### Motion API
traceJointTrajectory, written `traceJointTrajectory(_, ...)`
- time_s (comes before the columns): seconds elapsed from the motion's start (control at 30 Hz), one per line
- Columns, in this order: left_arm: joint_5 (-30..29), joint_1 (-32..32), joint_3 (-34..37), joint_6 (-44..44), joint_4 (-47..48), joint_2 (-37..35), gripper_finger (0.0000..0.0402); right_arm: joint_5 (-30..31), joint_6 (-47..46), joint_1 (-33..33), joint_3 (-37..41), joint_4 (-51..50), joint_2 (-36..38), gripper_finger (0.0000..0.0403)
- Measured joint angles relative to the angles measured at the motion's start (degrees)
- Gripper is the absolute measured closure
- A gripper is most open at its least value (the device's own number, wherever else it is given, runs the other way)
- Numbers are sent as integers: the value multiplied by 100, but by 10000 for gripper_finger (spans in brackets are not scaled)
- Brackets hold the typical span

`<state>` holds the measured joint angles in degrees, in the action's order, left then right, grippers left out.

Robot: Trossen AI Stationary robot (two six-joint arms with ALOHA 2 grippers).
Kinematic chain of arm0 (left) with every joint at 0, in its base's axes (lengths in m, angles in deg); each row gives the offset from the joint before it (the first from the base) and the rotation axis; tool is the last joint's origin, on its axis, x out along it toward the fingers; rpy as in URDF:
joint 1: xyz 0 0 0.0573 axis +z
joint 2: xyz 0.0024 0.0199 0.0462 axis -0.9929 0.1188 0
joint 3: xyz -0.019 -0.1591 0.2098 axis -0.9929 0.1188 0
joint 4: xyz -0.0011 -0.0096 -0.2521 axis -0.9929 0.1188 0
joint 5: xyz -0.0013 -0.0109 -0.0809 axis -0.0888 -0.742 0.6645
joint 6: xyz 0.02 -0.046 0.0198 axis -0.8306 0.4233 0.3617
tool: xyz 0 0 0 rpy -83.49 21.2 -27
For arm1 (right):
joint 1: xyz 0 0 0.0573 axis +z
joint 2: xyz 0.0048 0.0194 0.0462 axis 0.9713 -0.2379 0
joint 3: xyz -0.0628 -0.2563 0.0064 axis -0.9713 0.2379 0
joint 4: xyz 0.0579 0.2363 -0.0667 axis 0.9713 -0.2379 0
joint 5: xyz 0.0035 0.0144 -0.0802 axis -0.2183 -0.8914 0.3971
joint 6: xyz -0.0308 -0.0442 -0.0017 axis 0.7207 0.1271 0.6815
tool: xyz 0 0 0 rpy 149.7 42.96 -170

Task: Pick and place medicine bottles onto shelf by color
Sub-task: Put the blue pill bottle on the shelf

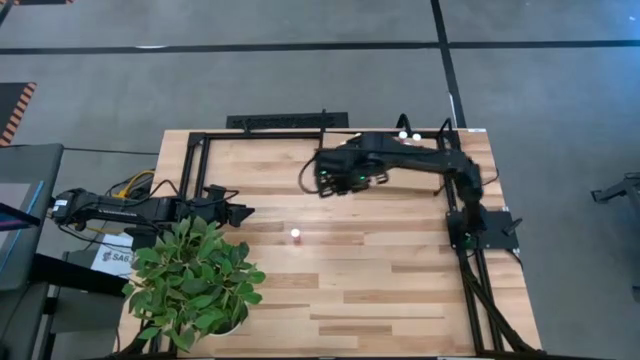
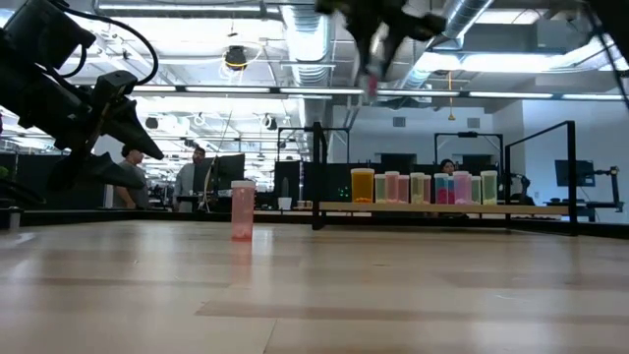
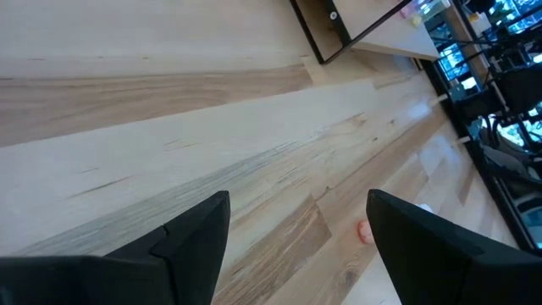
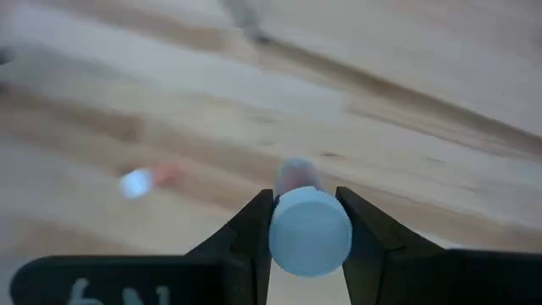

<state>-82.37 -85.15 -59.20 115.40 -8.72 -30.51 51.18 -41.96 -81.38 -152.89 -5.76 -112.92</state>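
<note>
waiting arm: left gripper (image 1: 243, 212) hovers near the counter's left edge beside a potted plant (image 1: 192, 280), fingers (image 3: 190, 233) spread wide, nothing between them
loose bottle: one pink vial (image 1: 296, 235) stands upright mid-counter, alone, well apart from both arms
carrying arm: right gripper (image 1: 326, 177) is raised above the counter, fingers (image 4: 254, 224) narrow, pinching a white-capped vial (image 4: 309, 229); body looks pinkish, colour hard to call
shelf: shelf (image 2: 442, 207) at the far side carries a row of bottles (image 2: 425, 187), big orange one at its left end, then pink, green and yellowish
progress: judged late; most bottles shelved, one in the air, one left on the counter
counter: pale striped wood planks (image 1: 400, 290), black frame bars along the far and right sides
room: grey floor, office behind with monitors, ceiling ducts and people standing far off
</note>
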Motion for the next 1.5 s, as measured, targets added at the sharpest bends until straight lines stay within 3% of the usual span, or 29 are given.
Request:
traceJointTrajectory(0.3,0,0,0,0,1,0,137,-378,-1304,-421,2888,469,1251,279)
traceJointTrajectory(0.6,-3,0,0,0,0,0,137,-186,-1816,-1072,4795,1648,2097,278)
traceJointTrajectory(1.07,-4,2,0,0,0,0,137,-123,-462,-2430,5163,2863,1666,273)
traceJointTrajectory(1.5,2,1,-1,0,1,0,137,-123,-113,-2780,5155,3677,1386,269)
